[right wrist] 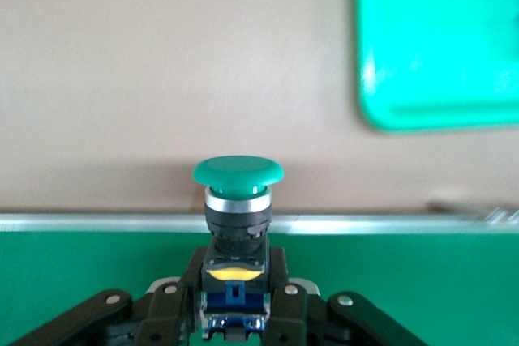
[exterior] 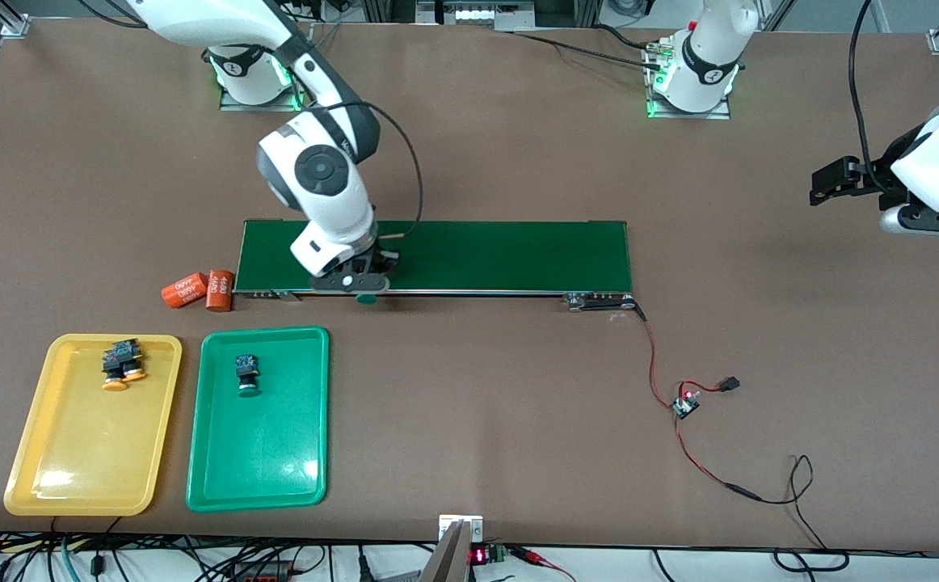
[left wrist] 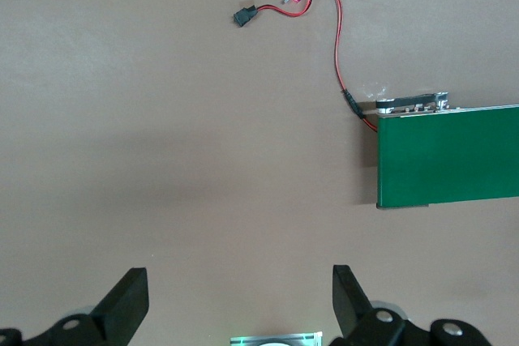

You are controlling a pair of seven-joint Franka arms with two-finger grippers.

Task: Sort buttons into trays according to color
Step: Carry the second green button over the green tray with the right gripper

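My right gripper (right wrist: 235, 301) is shut on a green-capped button (right wrist: 238, 174), gripping its black-and-blue body. It is low over the conveyor belt's (exterior: 477, 255) edge nearer the front camera, at the right arm's end of the belt. The round cap (exterior: 366, 298) sticks out past the belt's rail. The green tray (exterior: 219, 477) holds one green button (exterior: 246, 374). The yellow tray (exterior: 33, 453) beside it holds two orange-capped buttons (exterior: 124, 361). My left gripper (exterior: 818, 184) waits open and empty over bare table at the left arm's end, with its fingers (left wrist: 126, 301) wide apart.
Two orange cylinders (exterior: 197, 290) lie off the belt's end, between the belt and the trays. A red wire with a small circuit board (exterior: 686, 404) runs from the belt's other end (left wrist: 446, 160) toward the front camera.
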